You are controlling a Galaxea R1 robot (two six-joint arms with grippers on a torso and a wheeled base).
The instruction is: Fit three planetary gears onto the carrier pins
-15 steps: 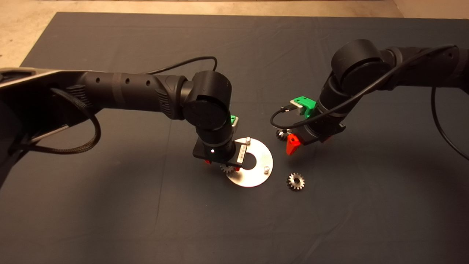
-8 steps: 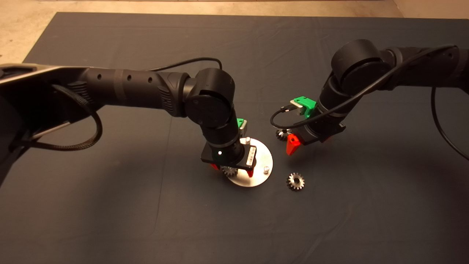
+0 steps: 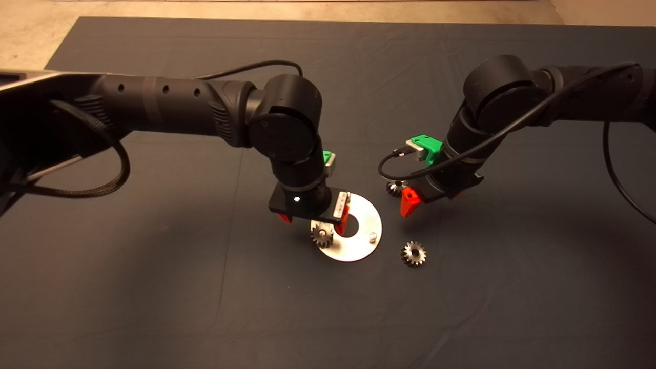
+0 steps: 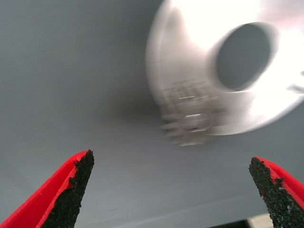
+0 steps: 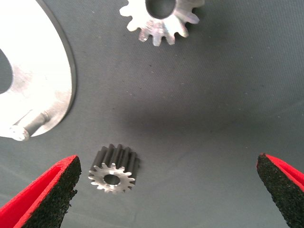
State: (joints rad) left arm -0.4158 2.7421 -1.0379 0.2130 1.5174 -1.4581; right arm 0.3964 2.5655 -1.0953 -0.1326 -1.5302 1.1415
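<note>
Left gripper (image 3: 312, 218) hangs over the near-left part of the disc (image 3: 359, 246), fingers spread wide, nothing between them. The left wrist view confirms it: both pads (image 4: 76, 183) are far apart, with nothing held between.

Gear 1 (image 3: 322, 234) sits on the disc's left edge, just below the gripper. It is motion-blurred in the left wrist view (image 4: 190, 118), so teeth and bore are hard to read there. Its pin's tip shows in the bore in the head view, but I can't confirm that it is fully seated.

Only one bare pin (image 3: 373, 237) shows clearly in the head view, at the disc's near-right edge. The far pin is mostly covered by the left gripper body. The right wrist view shows one pin (image 5: 21, 132) at the disc rim (image 5: 47, 71); the rest of the disc is cut off by the frame.

Right gripper (image 3: 425, 197) hovers over the mat (image 3: 154, 282) to the right of the disc, fingers wide open and empty. Only one red finger (image 3: 408, 201) is clear in the head view; the other is hidden under the wrist.

Gear 2 (image 3: 395, 187) lies on the mat just beside that finger, half hidden by the gripper and cable. In the right wrist view (image 5: 114, 170) it is cut off by the top frame edge, far from the pads.

Gear 3 (image 3: 413, 253) lies flat on the mat, to the right of the disc and clear of it. In the right wrist view (image 5: 164, 21) it is whole, near the left pad.
</note>
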